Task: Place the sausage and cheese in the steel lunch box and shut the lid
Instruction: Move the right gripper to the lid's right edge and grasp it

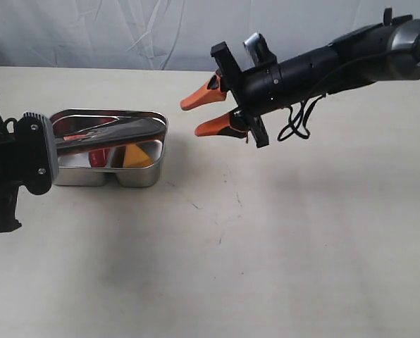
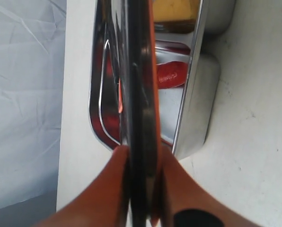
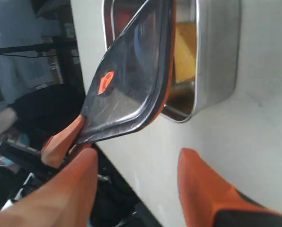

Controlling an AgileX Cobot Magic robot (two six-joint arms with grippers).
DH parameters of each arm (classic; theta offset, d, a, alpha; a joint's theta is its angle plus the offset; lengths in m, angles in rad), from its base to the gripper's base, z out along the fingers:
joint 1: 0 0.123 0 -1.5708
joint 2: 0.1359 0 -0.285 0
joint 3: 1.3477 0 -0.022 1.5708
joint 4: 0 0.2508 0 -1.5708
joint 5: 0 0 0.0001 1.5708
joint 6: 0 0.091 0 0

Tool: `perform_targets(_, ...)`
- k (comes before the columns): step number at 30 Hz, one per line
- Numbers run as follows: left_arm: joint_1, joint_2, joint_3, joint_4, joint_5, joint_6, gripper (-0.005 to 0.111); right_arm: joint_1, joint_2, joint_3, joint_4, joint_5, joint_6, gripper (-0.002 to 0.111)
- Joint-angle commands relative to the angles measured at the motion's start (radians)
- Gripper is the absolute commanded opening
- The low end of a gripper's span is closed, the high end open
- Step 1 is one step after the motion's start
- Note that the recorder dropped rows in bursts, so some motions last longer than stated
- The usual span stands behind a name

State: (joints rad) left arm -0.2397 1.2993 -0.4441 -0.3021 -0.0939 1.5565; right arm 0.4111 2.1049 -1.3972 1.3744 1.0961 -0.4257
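The steel lunch box (image 1: 143,176) stands at the left of the table. Inside it lie the red sausage (image 1: 99,156) and the yellow cheese (image 1: 141,156), in separate compartments. The dark lid (image 1: 108,127) hangs tilted over the box, one end lower than the other, and my left gripper (image 1: 46,141) is shut on its edge. In the left wrist view the lid (image 2: 141,94) is edge-on between the orange fingers (image 2: 117,179), with the sausage (image 2: 171,75) and cheese (image 2: 174,9) beyond. My right gripper (image 1: 198,115) hovers open and empty to the right of the box. Its wrist view shows the lid (image 3: 131,80), the cheese (image 3: 186,47) and the box (image 3: 216,56).
The beige table (image 1: 266,246) runs out to the right and front of the box. A wrinkled pale backdrop (image 1: 125,28) hangs behind the table's far edge. The right arm (image 1: 337,63) reaches in from the upper right, above the table.
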Motion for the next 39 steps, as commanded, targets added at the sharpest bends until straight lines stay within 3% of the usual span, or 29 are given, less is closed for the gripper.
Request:
perform_targets(1,-0.002,0.005,0.022,-0.047,0.050,-0.012,0.000,-0.001,0.070,-0.004,0.120,0.100,-0.024,0.050)
perform_targets(12,-0.002,0.005,0.022,-0.047,0.050,-0.012,0.000,0.001,0.129,-0.004,0.220,0.080,-0.027,0.050)
perform_targets(39,-0.002,0.005,0.022,-0.047,0.050,-0.012,0.000,0.121,0.144,-0.004,0.343,-0.113,-0.063,0.050)
